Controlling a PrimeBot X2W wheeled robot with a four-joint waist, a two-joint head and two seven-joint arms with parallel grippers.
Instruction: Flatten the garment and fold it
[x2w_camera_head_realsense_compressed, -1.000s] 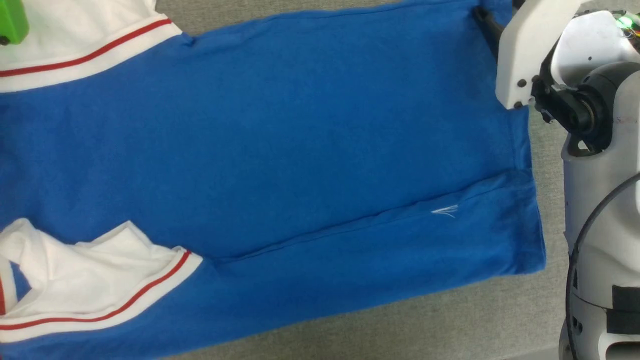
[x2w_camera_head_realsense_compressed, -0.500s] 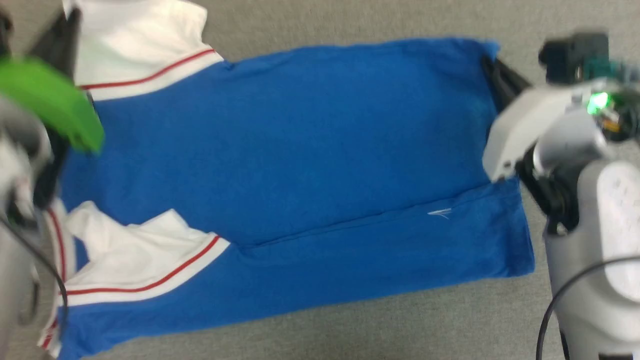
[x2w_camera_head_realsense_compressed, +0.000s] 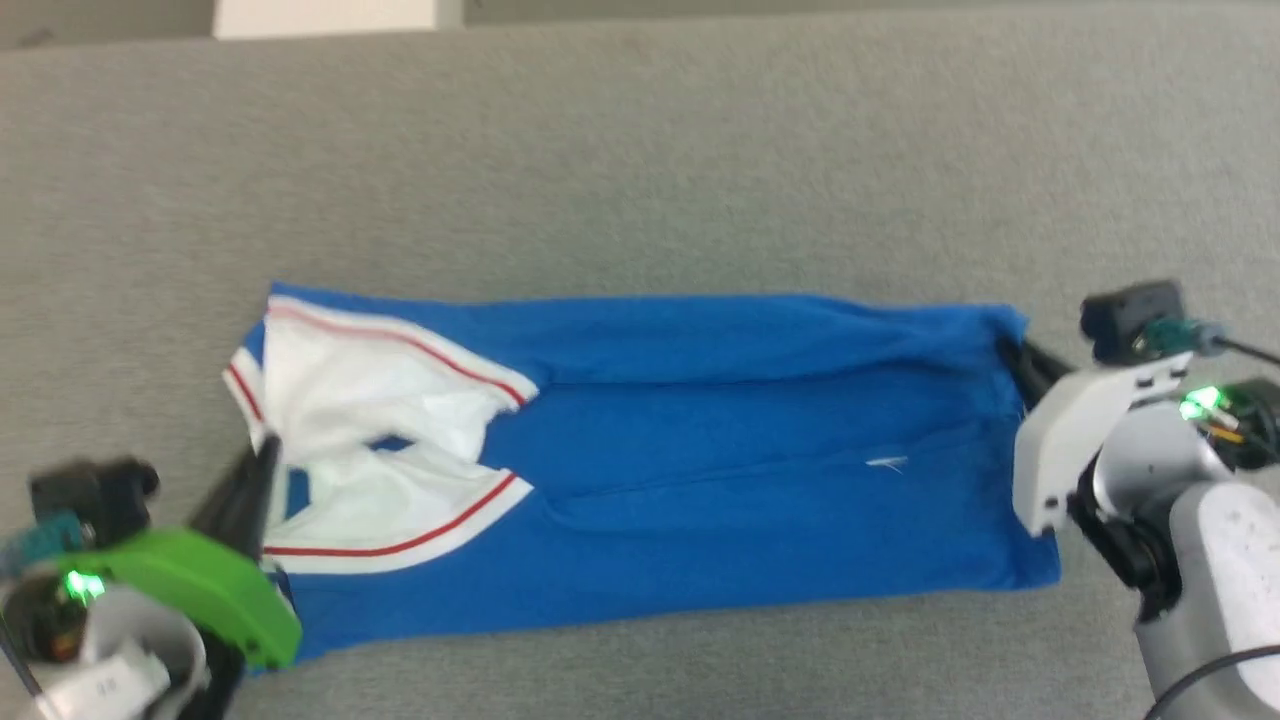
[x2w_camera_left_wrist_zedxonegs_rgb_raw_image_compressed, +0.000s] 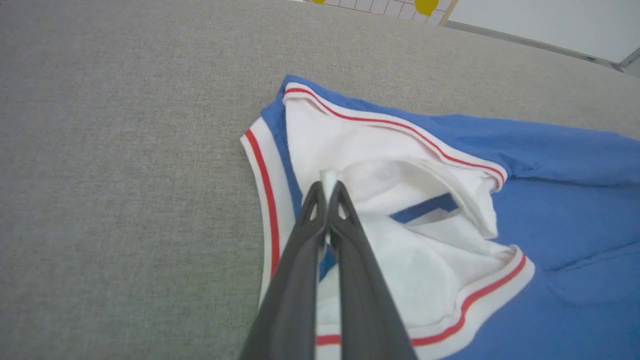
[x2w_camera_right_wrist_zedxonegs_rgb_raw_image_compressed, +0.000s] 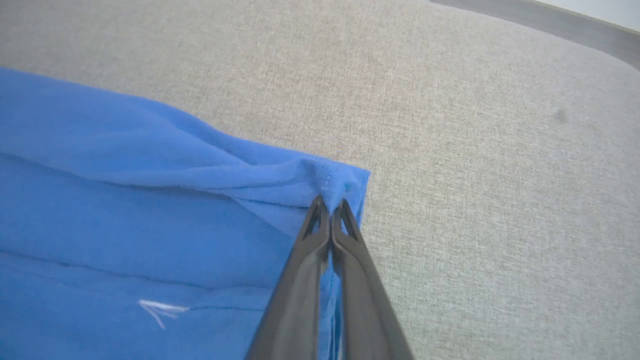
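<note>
Now that the right hand (x2w_camera_right_wrist_zedxonegs_rgb_raw_image_compressed: 330, 204) has clamped onto the hem corner of the garment (x2w_camera_head_realsense_compressed: 720, 480), while the left hand (x2w_camera_left_wrist_zedxonegs_rgb_raw_image_compressed: 327, 189) pinches its white cloth, we judge folding can proceed.

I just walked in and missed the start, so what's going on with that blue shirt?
The robot holds a blue T-shirt at both ends on a grey surface. Its left hand is shut on white fabric at the sleeve end. Its right hand is shut on a blue corner at the hem end. The shirt lies as a long narrow band with lengthwise folds.
</note>
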